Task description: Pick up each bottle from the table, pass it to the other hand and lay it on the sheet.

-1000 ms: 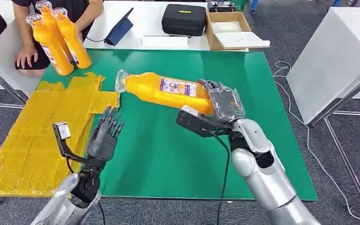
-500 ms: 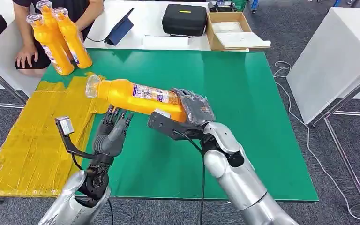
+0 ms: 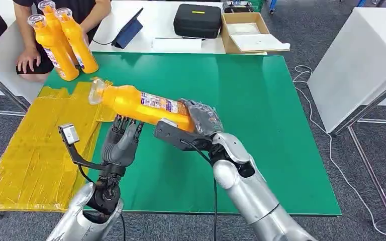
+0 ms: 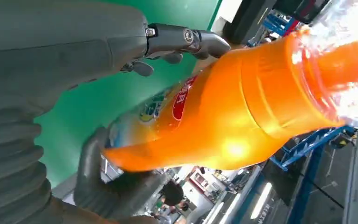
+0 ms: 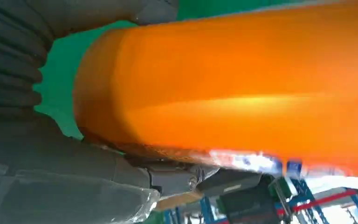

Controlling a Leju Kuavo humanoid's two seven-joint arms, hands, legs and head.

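Orange bottle (image 3: 140,104) held in the air above the green table's (image 3: 261,100) left half, lying near level, capped neck pointing toward the yellow sheet (image 3: 35,145) at the table's left edge. Right hand (image 3: 201,118) grips its base end. Left hand (image 3: 120,143) sits directly beneath the bottle's shoulder, fingers parted and reaching up around the body; full contact cannot be judged. Handover looks imminent.

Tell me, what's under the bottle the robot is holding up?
The left hand reaches up under the bottle, above the green table. The bottle covers its fingertips, so contact can't be seen.
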